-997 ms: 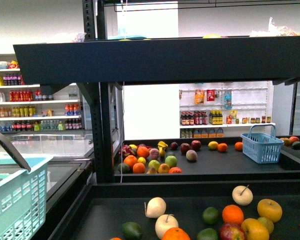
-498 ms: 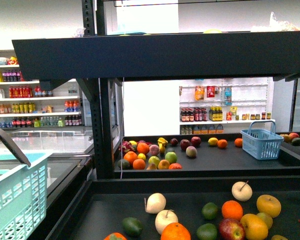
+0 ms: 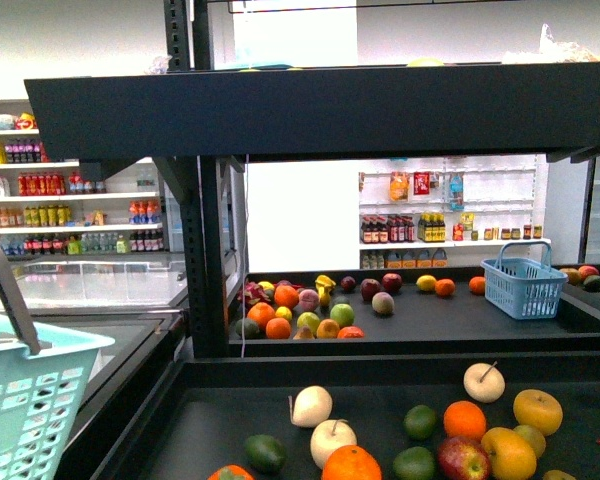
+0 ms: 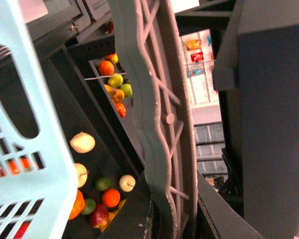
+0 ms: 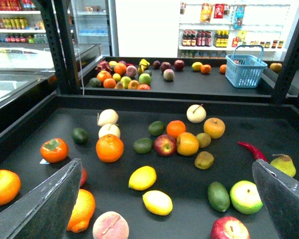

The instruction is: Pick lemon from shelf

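**Task item.** A yellow oval lemon (image 5: pixel 142 178) lies on the lower tray of the large black metal-framed shelf (image 3: pixel 320 110), among loose fruit. A second lemon (image 5: pixel 157 202) sits just beside it. Whether the two touch cannot be determined.

**Grippers.** The right gripper (image 5: pixel 165 167) is spread wide and holds nothing, poised above the tray with both lemons between its fingers. The left gripper is closed on a basket's handle. The left wrist view is filled by a light blue plastic basket (image 3: pixel 30 400) and its grey handle (image 4: pixel 154 124).

**Handling, assessed.**
- The lemon is likely light and firm, with a waxy rind that may slip.
- On a flat tray it could roll if nudged.
- Best hold: across the narrow waist, pads on opposite sides, avoiding the tapered ends.
- The first lemon has bare tray on most sides. A round orange (image 5: pixel 109 148) is near but apart.

**Obscured.**
- The front view cuts off the near part of the tray, so neither lemon appears there.
- A small yellow fruit (image 3: pixel 283 319) on the far tray is too small to identify.
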`<control>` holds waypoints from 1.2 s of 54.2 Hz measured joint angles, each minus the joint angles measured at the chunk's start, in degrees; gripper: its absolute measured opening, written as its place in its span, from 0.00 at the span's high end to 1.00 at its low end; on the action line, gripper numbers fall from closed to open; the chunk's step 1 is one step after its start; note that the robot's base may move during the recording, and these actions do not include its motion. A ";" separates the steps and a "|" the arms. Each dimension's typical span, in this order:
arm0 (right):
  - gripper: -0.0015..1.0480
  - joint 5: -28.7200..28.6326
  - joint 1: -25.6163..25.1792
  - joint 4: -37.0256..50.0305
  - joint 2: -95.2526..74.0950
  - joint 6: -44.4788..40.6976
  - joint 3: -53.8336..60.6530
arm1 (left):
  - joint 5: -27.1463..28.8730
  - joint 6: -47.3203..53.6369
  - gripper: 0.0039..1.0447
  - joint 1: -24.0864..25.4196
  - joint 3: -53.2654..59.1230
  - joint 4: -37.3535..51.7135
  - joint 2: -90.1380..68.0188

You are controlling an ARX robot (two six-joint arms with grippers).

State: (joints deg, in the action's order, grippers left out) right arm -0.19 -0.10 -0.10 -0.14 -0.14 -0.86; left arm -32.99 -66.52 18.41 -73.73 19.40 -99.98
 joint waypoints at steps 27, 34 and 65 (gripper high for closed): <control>0.02 0.00 0.00 0.00 0.00 0.00 0.00 | -1.51 7.98 0.89 -14.10 0.55 -6.93 7.37; 0.02 0.00 0.00 0.00 0.00 0.00 0.00 | -1.38 8.94 0.89 -19.19 0.57 -7.58 7.96; 0.02 0.00 0.00 0.00 0.00 0.00 0.00 | -5.97 15.41 0.89 -37.90 -0.09 -4.31 2.08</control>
State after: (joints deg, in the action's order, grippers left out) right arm -0.19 -0.10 -0.10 -0.14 -0.14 -0.86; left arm -38.96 -51.11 -19.49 -73.82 15.09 -97.91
